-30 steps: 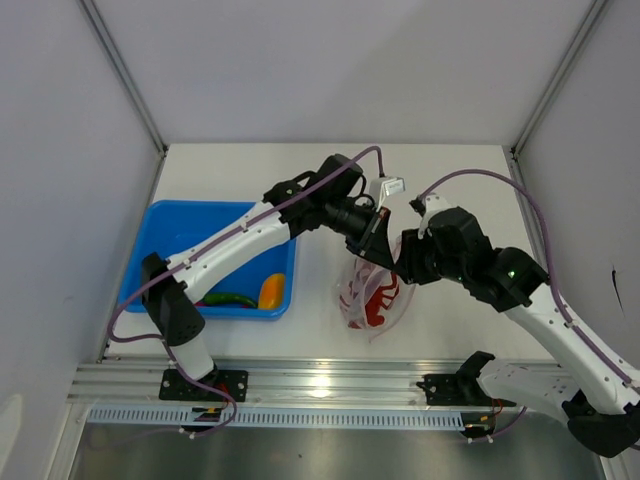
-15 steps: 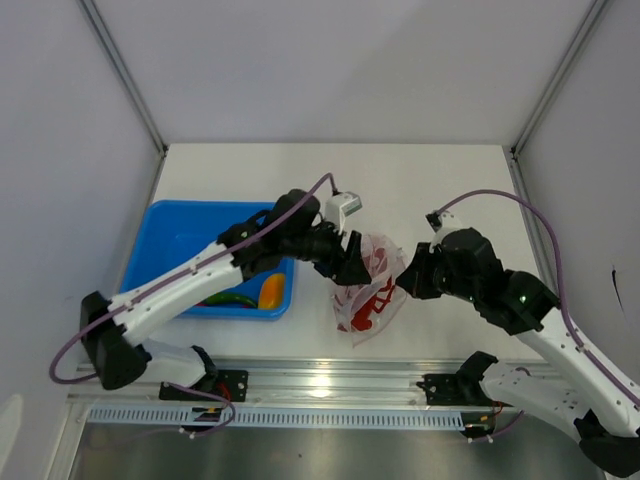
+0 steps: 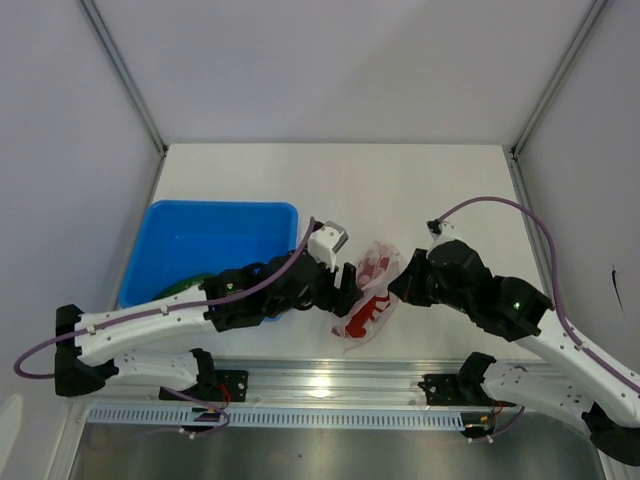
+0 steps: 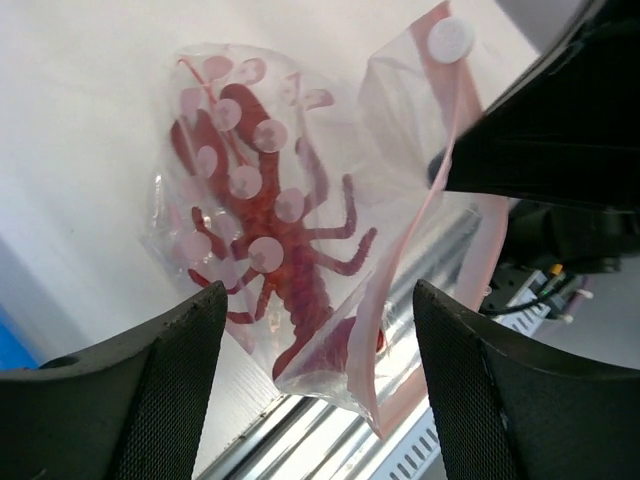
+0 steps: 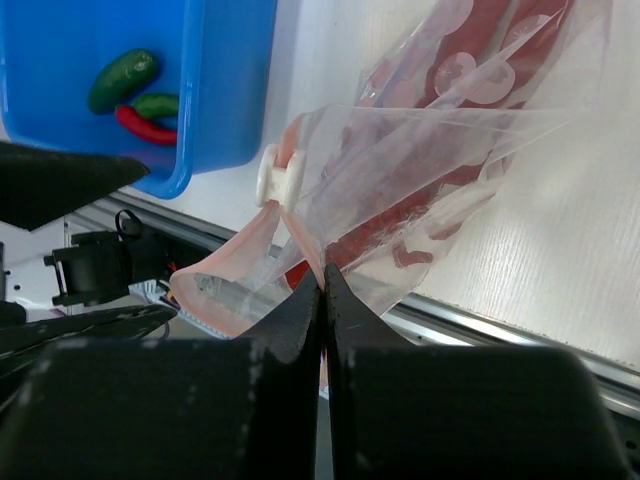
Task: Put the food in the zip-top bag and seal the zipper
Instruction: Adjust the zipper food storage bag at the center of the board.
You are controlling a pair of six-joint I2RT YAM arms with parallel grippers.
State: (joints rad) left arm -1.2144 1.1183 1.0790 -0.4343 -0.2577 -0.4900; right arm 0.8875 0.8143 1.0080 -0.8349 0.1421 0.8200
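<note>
Right wrist view: right end effector [image 5: 322, 300] pinched shut on bag [image 5: 450, 130] mouth, bag right of tray [image 5: 230, 100]. Left end effector [image 4: 320, 300] spread apart, empty. Done: red food [image 4: 290, 270] bagged. Left: peppers [image 5: 125, 80] in tray, zipper [image 5: 225, 285] apparently unsealed.

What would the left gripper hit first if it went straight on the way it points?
Most likely the zip-top bag, framed straight ahead between the open fingers of the left gripper, red food inside. Its distance is hard to judge.

Crinkly clear plastic zip-top bag [image 4: 250, 230]; glossy blue plastic tray [image 3: 200, 207].
</note>
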